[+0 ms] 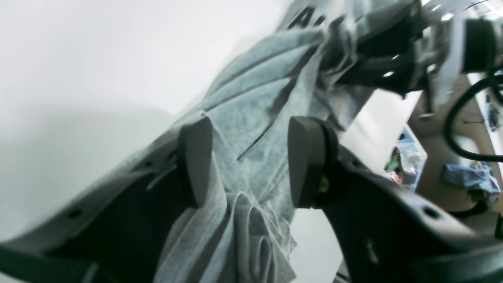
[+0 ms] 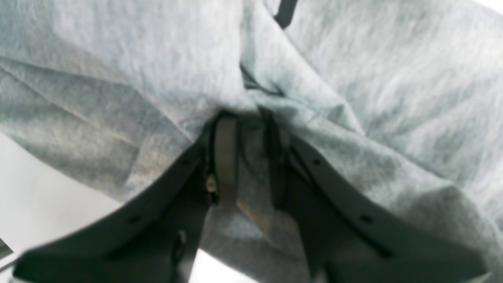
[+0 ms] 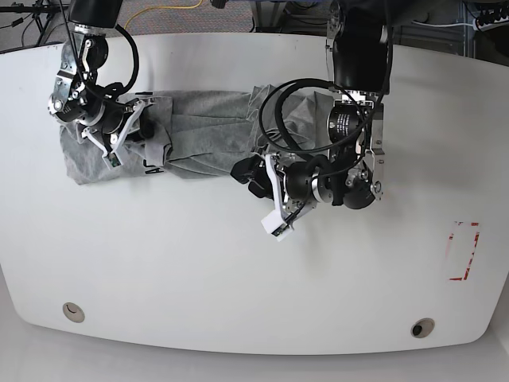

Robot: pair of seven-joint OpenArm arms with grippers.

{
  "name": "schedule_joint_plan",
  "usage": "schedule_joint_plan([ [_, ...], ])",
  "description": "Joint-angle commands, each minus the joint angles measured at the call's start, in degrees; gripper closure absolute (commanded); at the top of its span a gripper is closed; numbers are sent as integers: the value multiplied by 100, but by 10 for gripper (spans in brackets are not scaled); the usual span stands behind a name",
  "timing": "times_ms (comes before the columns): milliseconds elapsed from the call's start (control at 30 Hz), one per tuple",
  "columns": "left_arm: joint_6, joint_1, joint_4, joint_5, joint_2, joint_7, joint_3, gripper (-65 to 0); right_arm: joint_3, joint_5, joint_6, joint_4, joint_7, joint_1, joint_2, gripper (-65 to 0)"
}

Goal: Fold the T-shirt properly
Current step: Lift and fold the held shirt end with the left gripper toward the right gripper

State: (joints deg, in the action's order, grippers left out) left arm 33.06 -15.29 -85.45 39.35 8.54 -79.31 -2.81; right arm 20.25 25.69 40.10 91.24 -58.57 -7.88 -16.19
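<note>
Two hands [image 1: 243, 161] [image 2: 249, 157], one grey T-shirt [image 3: 199, 135]

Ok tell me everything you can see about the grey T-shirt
The T-shirt is heathered grey knit with a dark print partly showing. It lies bunched and creased in a long band across the far side of the white table. The right claw pinches a fold at one end; the left claw stands open above the other.

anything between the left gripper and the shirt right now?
Nothing visible. In the left wrist view the left gripper has its jaws apart with the grey T-shirt bunched beyond the pads. The right gripper is shut on the cloth at the other end. The white table shows no other object near the shirt.
</note>
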Motion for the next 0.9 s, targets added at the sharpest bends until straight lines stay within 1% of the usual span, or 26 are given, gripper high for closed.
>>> schedule_joint_plan([
  [0, 22, -146, -110, 298, 46, -12, 118, -294, 28, 72, -10, 120, 24, 63, -83, -130],
  [100, 22, -137, -136, 298, 46, -56, 338, -294, 28, 116, -10, 208, 24, 80, -83, -130],
  [133, 22, -119, -172, 289, -32, -56, 408, -294, 28, 143, -10, 243, 15, 80, -83, -130],
  [267, 30, -67, -224, 394, -603, -56, 769, -293, 28, 169, -10, 304, 15, 98, -83, -130],
  [400, 30, 223, -330, 676, -1113, -47, 1059, -292, 28, 169, -10, 296, 15, 107, -83, -130],
  [467, 30, 338, -374, 816, -1359, -38, 1235, -271, 28, 169, -10, 304, 15, 107, -83, -130],
  [533, 30, 452, -356, 878, -1614, -38, 1375, -221, 36, 169, -10, 304, 15, 107, -83, -130],
  [600, 30, 557, -347, 904, -1763, -38, 1402, -172, 45, 169, -10, 304, 15, 107, -83, -130],
  [667, 30, 654, -383, 913, -1869, -38, 1393, -144, 45, 169, -10, 296, 15, 107, -83, -130],
  [867, 30, 874, -497, 1062, -1869, -38, 1358, -143, 54, 169, -10, 287, 15, 107, -83, -130],
])
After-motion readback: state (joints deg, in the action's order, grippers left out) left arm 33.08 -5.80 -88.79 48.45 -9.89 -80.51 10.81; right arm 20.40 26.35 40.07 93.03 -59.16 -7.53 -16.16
